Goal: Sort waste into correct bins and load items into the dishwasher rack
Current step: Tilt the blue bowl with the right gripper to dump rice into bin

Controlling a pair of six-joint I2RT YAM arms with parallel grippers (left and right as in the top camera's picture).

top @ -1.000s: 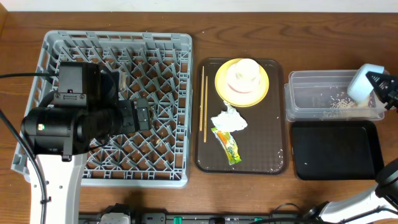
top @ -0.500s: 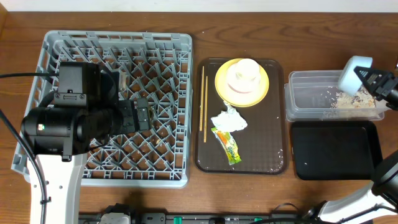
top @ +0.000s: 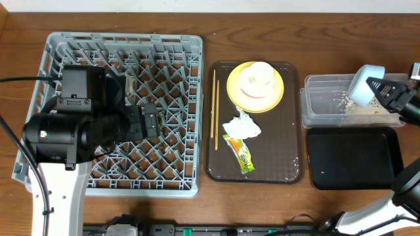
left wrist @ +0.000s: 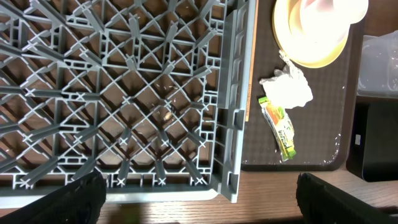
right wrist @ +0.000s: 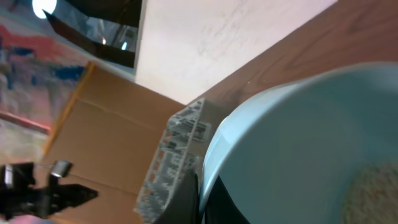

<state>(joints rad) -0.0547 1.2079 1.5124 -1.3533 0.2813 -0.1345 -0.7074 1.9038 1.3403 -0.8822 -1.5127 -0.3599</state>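
My right gripper (top: pixel 380 90) is shut on the rim of the light blue bowl (top: pixel 365 84) and holds it tipped on its side over the clear tub (top: pixel 315 92). Whitish rice scraps (top: pixel 364 108) lie in that tub. In the right wrist view the bowl (right wrist: pixel 311 143) fills the right half of the frame, with scraps (right wrist: pixel 373 193) still inside. The black tub (top: pixel 354 157) lies in front of the clear one. The yellow plate (top: pixel 236 92) carries the white bowl and cup (top: pixel 256 77). The napkin (top: pixel 243 127), wrapper (top: pixel 240 153) and chopsticks (top: pixel 214 110) lie on the brown tray. My left gripper (left wrist: pixel 199 196) is open above the grey rack (top: pixel 170 59).
The brown tray (top: pixel 289 167) sits between the rack and the tubs. The left arm's body (top: pixel 65 124) covers the rack's left part. The rack's near right corner (left wrist: pixel 230 186) shows in the left wrist view, with bare wood table in front of it.
My right gripper has moved left and slightly back with the blue bowl, tipping it further over the clear tub. More rice scraps lie in the tub. The left arm has not moved.
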